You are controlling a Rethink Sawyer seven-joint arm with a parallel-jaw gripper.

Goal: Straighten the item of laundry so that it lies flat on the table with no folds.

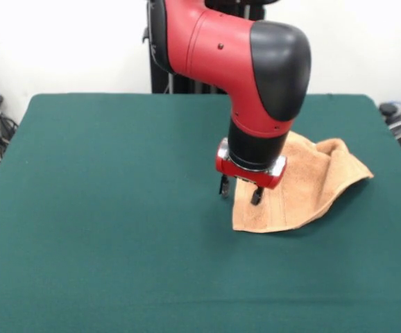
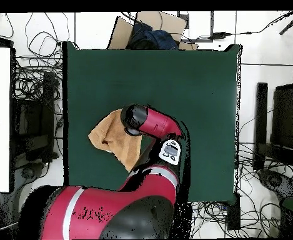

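Towel — peach terry, rumpled, folded — on green felt table

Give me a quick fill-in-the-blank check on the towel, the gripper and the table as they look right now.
1. The peach-orange towel lies on the dark ____ table.
2. In the front view, the gripper hangs over the towel's ____ edge.
3. The towel is not yet flat: its right-hand part in the front view is ____ rather than spread out.
4. The gripper's two fingers stand apart, so the gripper is ____.

Missing words: green; left; bunched up; open
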